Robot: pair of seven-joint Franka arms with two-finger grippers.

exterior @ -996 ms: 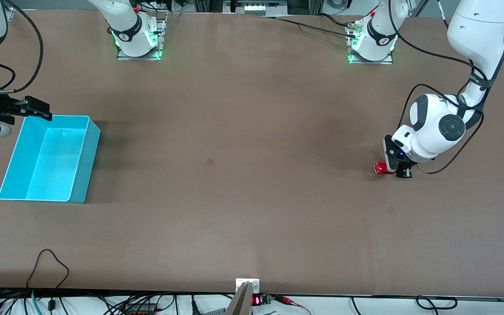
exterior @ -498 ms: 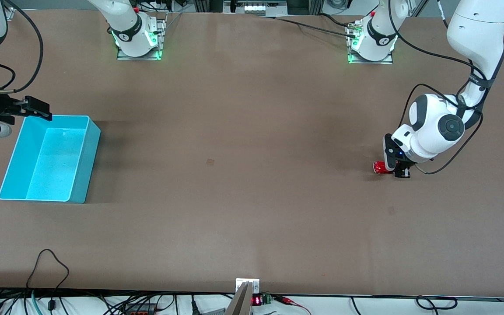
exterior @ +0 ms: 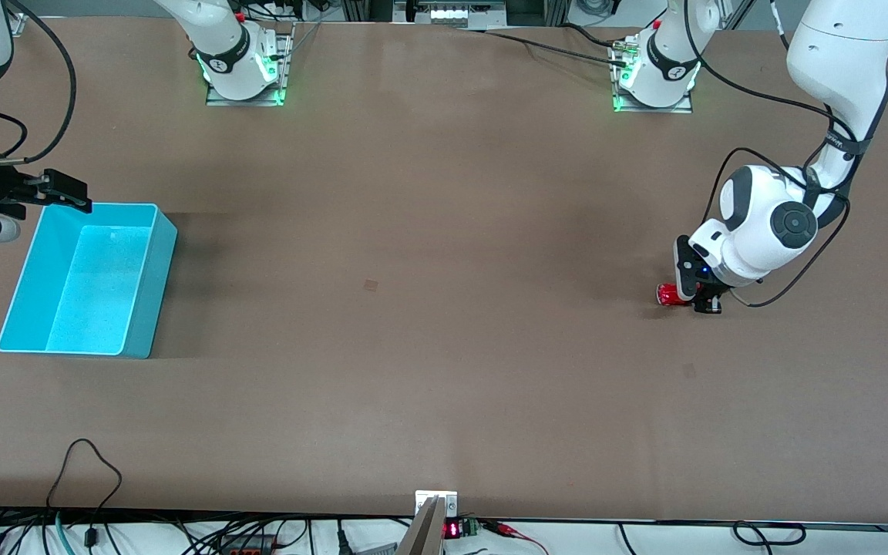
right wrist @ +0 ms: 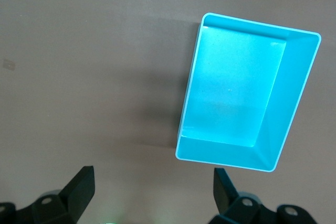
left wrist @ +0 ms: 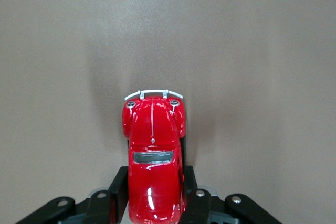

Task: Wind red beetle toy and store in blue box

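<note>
Clamping the toy (left wrist: 155, 166) by its flanks on the bench (exterior: 444, 347), the left end effector (exterior: 700, 302) is gripping something likely light, rigid and slick, while the right end effector (right wrist: 152, 192) is waiting agape over the bench beside the box (exterior: 82, 281).

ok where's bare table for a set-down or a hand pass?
Bare table runs from the blue box to the red beetle toy. It is tight only at the ends: left gripper shut on the toy, open right gripper by the box's corner.
</note>
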